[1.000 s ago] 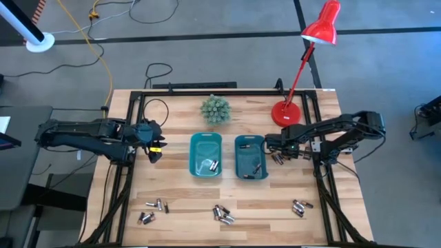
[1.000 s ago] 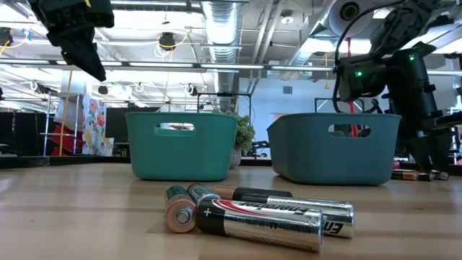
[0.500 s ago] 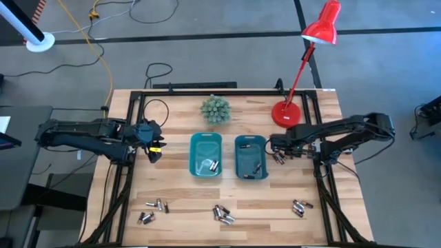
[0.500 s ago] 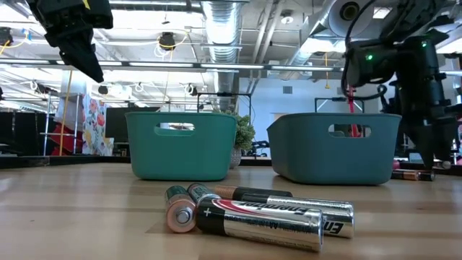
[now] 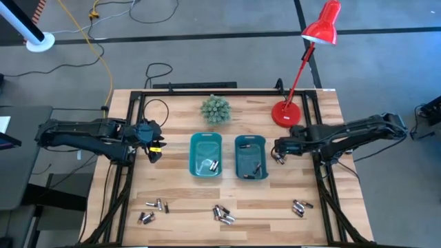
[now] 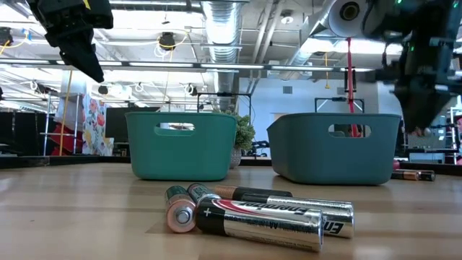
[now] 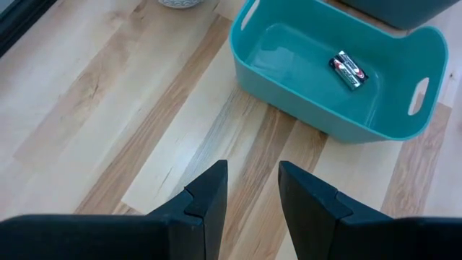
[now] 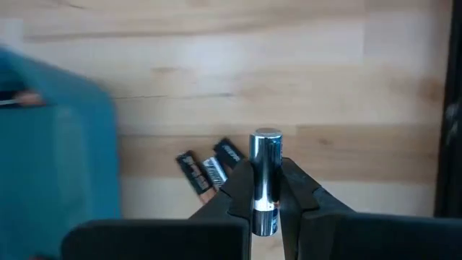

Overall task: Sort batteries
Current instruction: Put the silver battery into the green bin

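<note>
Two teal bins sit mid-table, the left bin [image 5: 205,156] and the right bin [image 5: 250,157], each with batteries inside. My right gripper [image 8: 265,189] hovers just right of the right bin [image 5: 280,147] and is shut on a silvery battery [image 8: 265,155]. A few loose batteries [image 8: 208,172] lie flat on the wood below it. More batteries lie in groups near the table's near edge [image 5: 222,214], [image 5: 153,205], [image 5: 298,207]. My left gripper [image 7: 253,191] waits open above bare wood left of the left bin [image 5: 153,149]. My right gripper pinches the silvery battery by its lower half [image 8: 264,198] between its two fingers [image 8: 238,193]. The battery lies along the fingers, and its metal end [image 8: 266,135] sticks out past their tips. It is lifted clear of the table.
A red desk lamp [image 5: 284,114] and a small green plant [image 5: 215,109] stand at the far side of the table. Black frame rails run along both table sides [image 5: 324,186]. Open wood lies between the bins and the near batteries.
My right gripper dipped toward the loose batteries beside the right bin, then rose again. Meanwhile its elbow swung out toward the table's right edge.
</note>
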